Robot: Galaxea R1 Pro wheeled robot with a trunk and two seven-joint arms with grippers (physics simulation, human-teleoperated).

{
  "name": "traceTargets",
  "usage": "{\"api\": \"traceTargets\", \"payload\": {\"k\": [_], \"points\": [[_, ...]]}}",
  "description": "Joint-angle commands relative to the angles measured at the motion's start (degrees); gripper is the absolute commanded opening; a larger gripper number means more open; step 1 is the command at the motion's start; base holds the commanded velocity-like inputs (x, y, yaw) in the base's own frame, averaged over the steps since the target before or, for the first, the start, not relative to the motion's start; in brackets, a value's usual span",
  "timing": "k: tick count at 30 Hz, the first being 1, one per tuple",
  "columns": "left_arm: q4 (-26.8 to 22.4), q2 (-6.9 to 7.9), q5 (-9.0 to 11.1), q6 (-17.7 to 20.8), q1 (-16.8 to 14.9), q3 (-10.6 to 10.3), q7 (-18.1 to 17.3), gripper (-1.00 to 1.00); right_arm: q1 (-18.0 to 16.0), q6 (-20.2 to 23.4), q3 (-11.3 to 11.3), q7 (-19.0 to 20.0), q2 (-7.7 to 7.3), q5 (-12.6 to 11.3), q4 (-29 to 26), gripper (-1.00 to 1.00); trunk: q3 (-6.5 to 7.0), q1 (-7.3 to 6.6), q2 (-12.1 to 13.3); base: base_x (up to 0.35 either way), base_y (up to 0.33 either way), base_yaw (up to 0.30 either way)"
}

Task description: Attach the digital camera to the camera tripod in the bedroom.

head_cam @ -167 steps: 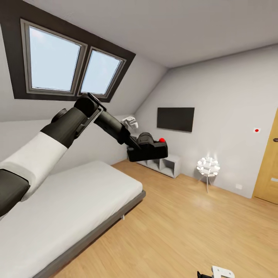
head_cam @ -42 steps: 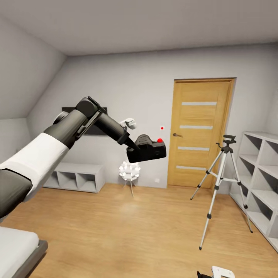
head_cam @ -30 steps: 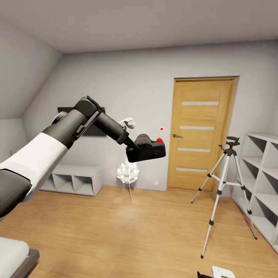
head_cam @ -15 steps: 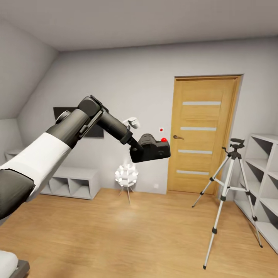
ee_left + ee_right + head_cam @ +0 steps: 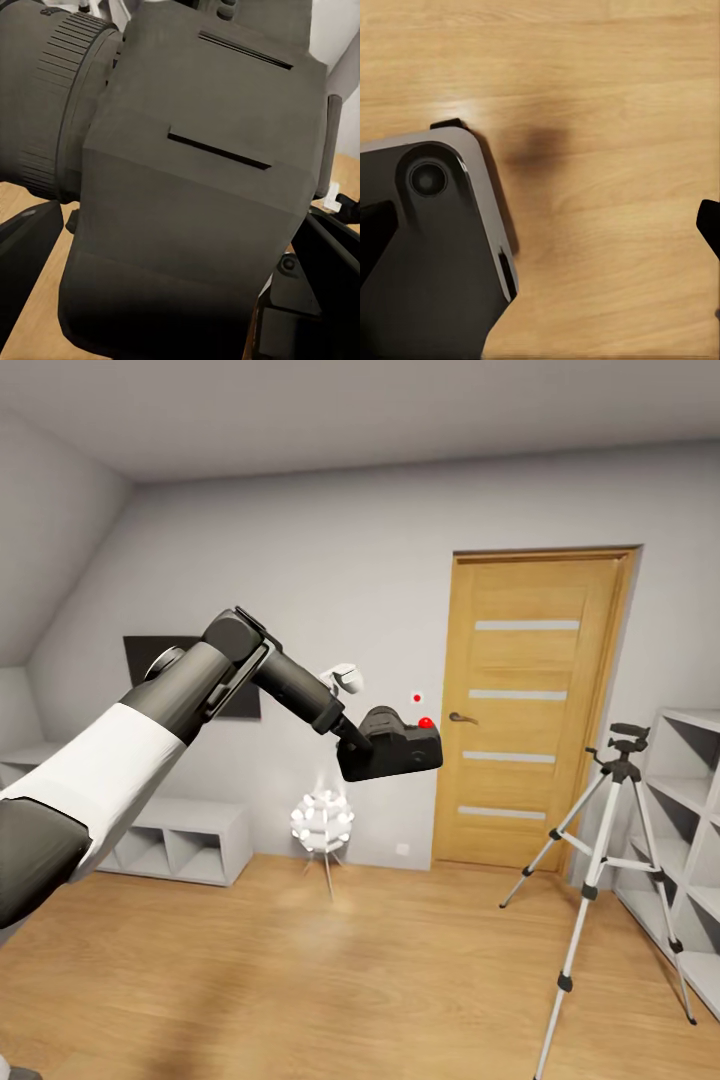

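the left arm [image 5: 180, 705] reaches up and forward from the lower left of the head view, white upper sleeve, dark grey forearm, bent at the wrist so its last link slopes down toward the middle of the room. at its end the left gripper [image 5: 352, 738] is clamped on the digital camera [image 5: 392, 750], held high in the air well above the wood floor [image 5: 300, 970]. the camera sits roughly level, its long side running left to right across the view, the round red button [image 5: 425, 722] on top at its far right end and the viewfinder hump rising nearer the gripper. in the left wrist view the camera body [image 5: 202, 202] sits between dark finger parts at either edge, with the ribbed lens barrel [image 5: 52, 105] off to one side.

the camera tripod [image 5: 610, 860] stands upright on the floor well to the right of the camera, legs spread, black head on top, just in front of the white shelf unit [image 5: 695, 810] and beside the oak door [image 5: 530, 700]. a small white lamp [image 5: 322, 823] stands near the back wall below the camera.

the right wrist view shows a dark grey rounded part [image 5: 427, 247], probably of the robot itself, over the floor; a dark sliver at the edge may be a fingertip, so whether the right gripper is wide or narrow cannot be told.
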Motion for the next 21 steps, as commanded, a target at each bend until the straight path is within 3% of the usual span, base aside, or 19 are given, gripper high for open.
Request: {"api": "traceTargets", "payload": {"k": [1, 21], "points": [[-0.07, 0.04, -0.56, 0.60, -0.03, -0.03, -0.55, -1.00, 0.06, -0.51, -0.16, 0.10, 0.05, -0.41, 0.27, 1.00, -0.09, 0.03, -0.05, 0.053, -0.009, 0.000], [-0.07, -0.11, -0.56, 0.60, -0.03, 0.02, -0.55, -1.00, 0.67, -0.50, -0.16, 0.17, 0.36, -0.39, 0.27, 1.00, -1.78, 0.03, -0.05, 0.009, -0.002, 0.000]]}}
